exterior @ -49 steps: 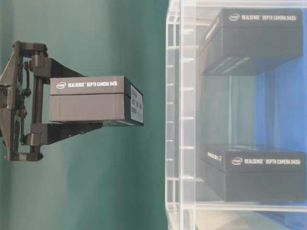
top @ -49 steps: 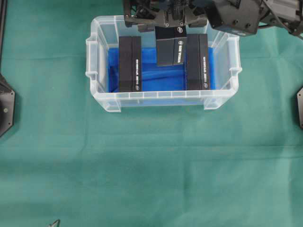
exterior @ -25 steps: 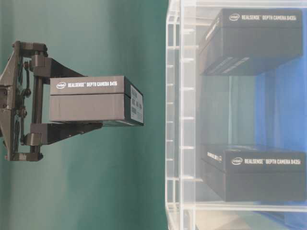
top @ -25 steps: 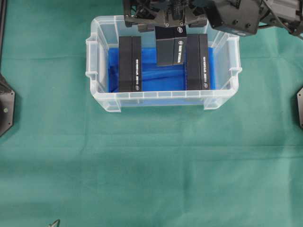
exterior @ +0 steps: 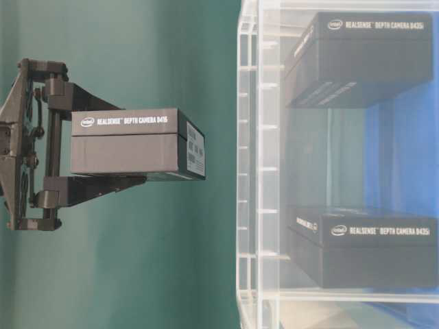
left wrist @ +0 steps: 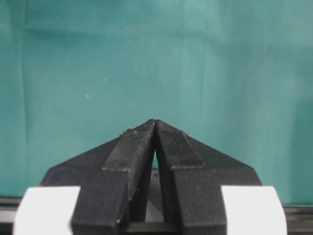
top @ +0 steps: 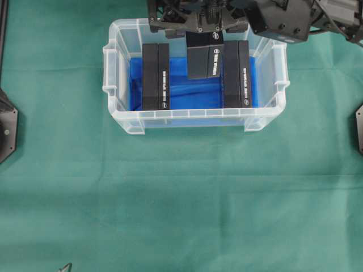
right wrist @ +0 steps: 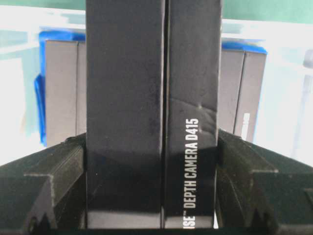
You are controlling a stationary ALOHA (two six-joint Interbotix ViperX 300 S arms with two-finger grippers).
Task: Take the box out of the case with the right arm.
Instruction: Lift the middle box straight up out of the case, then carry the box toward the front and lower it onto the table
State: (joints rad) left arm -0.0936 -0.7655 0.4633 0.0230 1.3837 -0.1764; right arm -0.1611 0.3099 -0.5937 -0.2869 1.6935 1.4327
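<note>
A black box (top: pixel 204 55) printed "Depth Camera D415" hangs lifted above the back of the case (top: pixel 198 120), a clear plastic bin with a blue sheet on its bottom. My right gripper (top: pixel 205 35) is shut on it, one finger pressed on each broad side. In the table-level view the box (exterior: pixel 127 140) sits outside the case wall (exterior: pixel 250 171), apart from it, between the fingers (exterior: pixel 89 101). The right wrist view shows the box (right wrist: pixel 151 98) filling the jaws. My left gripper (left wrist: pixel 155 125) is shut on nothing over bare green cloth.
Two more black boxes (top: pixel 155 76) (top: pixel 236 73) stand on edge inside the case, left and right. Green cloth (top: pixel 181 198) covers the table. Black mounts sit at the left edge (top: pixel 7 127) and right edge (top: pixel 359 127).
</note>
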